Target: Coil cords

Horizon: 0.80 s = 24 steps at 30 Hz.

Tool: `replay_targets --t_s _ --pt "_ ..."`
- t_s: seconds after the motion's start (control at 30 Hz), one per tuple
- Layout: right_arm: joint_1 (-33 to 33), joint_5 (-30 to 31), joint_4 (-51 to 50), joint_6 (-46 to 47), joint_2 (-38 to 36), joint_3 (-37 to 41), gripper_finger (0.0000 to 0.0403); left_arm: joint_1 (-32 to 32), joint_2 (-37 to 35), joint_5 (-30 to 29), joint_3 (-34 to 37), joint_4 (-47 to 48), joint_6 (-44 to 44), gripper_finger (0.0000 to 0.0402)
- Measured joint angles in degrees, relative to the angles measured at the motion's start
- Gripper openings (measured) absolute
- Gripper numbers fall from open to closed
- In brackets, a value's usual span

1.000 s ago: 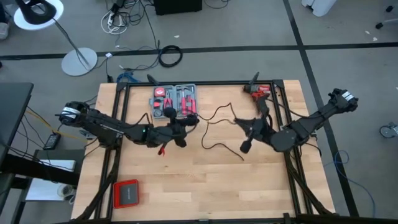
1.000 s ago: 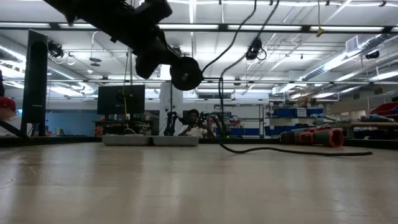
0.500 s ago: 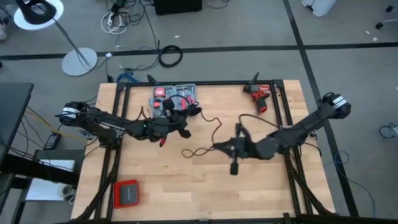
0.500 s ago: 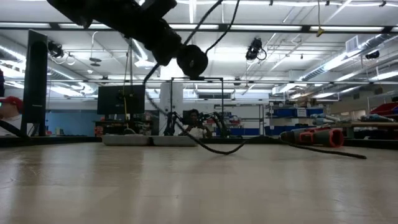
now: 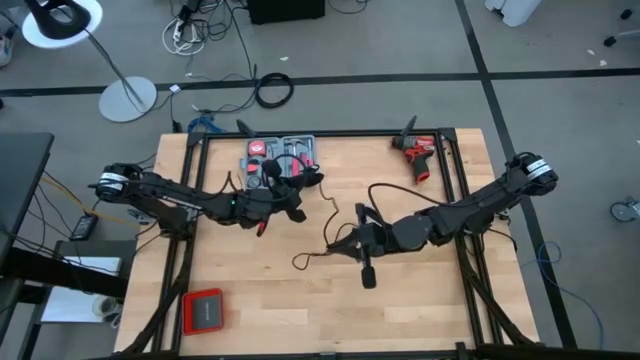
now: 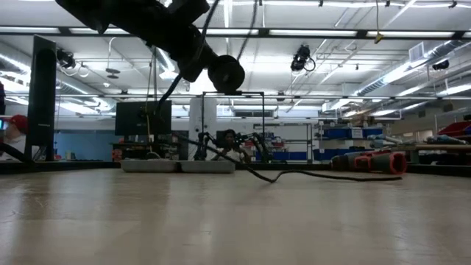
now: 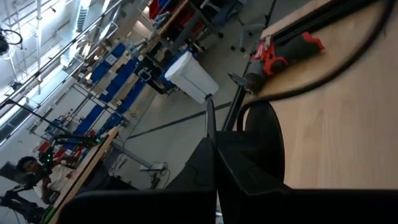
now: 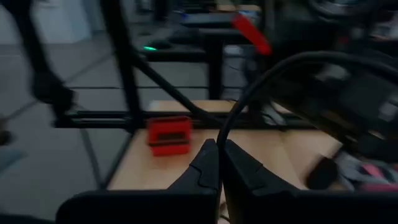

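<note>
Left claw (image 5: 300, 190): clenched on the cord (image 5: 330, 205) near the grey tool case (image 5: 282, 160), at the far side of the bench (image 5: 300, 310).
Right claw (image 5: 345, 245): clenched on the same cord, mid-bench, held above the wood.
Cord: one, thin and black, strung between the two claws; a loose tail curls on the bench below the right claw. Its plug block cannot be made out.
Risk: the span looks short, so further pulling apart could drag the cord out of either pinch; the slack tail may snag on the bench frame.
Count: two arms, one cord, one tool case, one red drill (image 5: 418, 155), one red box (image 5: 203, 311).
</note>
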<state>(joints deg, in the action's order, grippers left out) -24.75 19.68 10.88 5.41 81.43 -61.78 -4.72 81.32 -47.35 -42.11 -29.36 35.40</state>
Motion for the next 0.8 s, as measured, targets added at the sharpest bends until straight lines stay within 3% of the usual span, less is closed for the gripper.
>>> replay_targets --t_s 0.33,0.63,0.8 --pt "-2.3 -4.8 4.0 -1.5 0.0 -0.3 0.0002 1.5 0.0 -2.6 -0.1 -0.7 -2.2 0.0" --pt "-2.9 -6.5 6.5 -2.0 0.8 -0.3 0.0002 2.5 0.0 -3.5 -7.1 12.7 -12.7 0.0" --pt "-2.6 -9.5 6.5 -2.5 4.5 -2.2 0.0002 2.5 0.0 2.2 -11.3 14.1 -14.9 0.0"
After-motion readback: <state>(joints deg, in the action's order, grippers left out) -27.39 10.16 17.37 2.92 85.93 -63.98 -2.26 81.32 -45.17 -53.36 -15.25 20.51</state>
